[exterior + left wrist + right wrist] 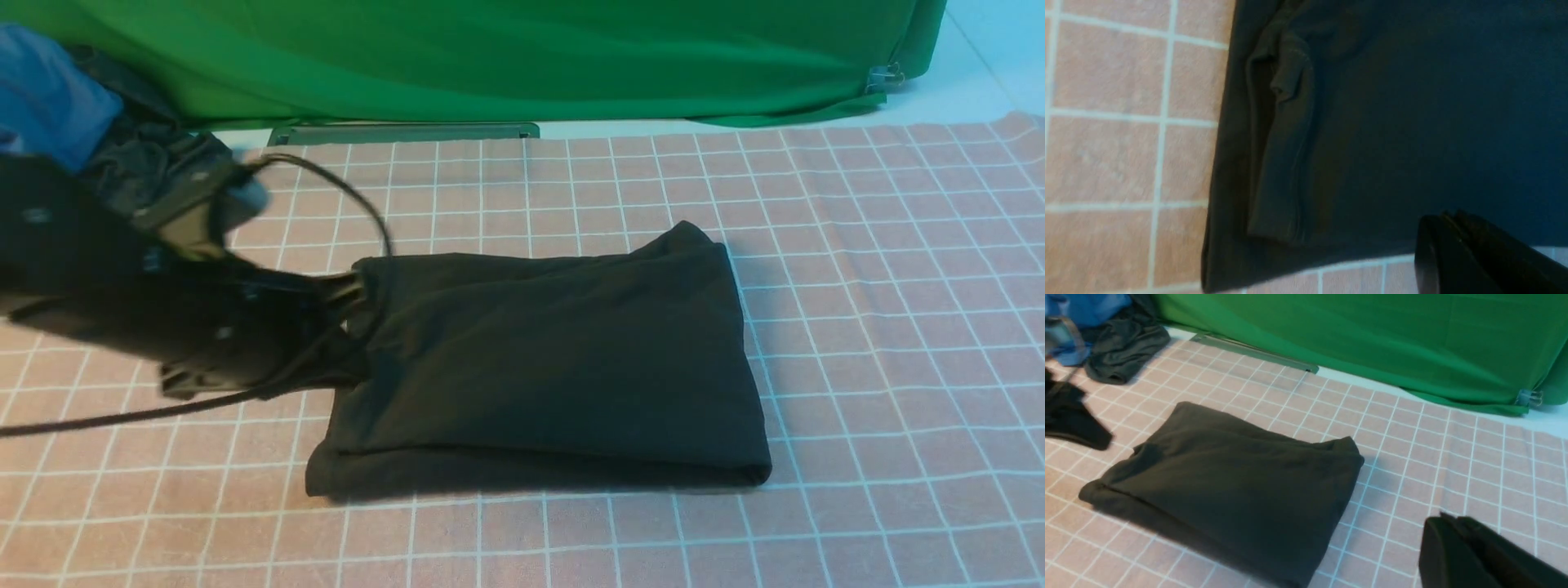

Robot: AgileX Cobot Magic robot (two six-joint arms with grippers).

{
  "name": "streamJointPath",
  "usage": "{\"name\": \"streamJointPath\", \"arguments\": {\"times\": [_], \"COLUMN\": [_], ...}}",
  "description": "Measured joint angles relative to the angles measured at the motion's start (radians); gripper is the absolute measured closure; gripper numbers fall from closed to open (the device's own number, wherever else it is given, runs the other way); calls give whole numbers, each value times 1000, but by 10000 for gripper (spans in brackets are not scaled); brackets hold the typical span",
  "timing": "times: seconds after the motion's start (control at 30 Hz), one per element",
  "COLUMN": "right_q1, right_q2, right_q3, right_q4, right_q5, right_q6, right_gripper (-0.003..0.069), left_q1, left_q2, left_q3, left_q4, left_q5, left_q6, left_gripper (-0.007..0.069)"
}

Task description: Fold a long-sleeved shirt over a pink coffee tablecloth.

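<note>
because the long-sleeved shirt [555,359] lies as a compact folded rectangle in the middle of the pink coffee tablecloth [898,286], the folding seems finished, so the left gripper [1447,222] hovers closed and empty at its edge (the right gripper [1447,526] too, apart).

soft even light, faint shadows; left arm [122,278] motion-blurred (wrist views slightly soft).
</note>
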Motion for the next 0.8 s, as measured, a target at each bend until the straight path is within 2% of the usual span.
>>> {"name": "streamJointPath", "arguments": {"times": [0.23,0.37,0.57,0.8], "right_q1": [0,0,0,0], "right_q2": [-12,-12,-12,-12], "right_q3": [13,14,14,14], "right_q4": [18,37,39,62], "right_q5": [-11,-15,-15,-13], "right_q6": [0,1,1,1], "right_gripper": [620,620,620,621], "left_q1": [-19,-5,-1,0], "left_q2": [228,313,330,245], "left_q3": [-85,-88,-89,-89], "left_q4": [84,186,206,272], "left_q5": [-66,-99,-110,-177], "left_q6": [-12,-100,-137,-246], "left_gripper": [612,612,612,612]}}
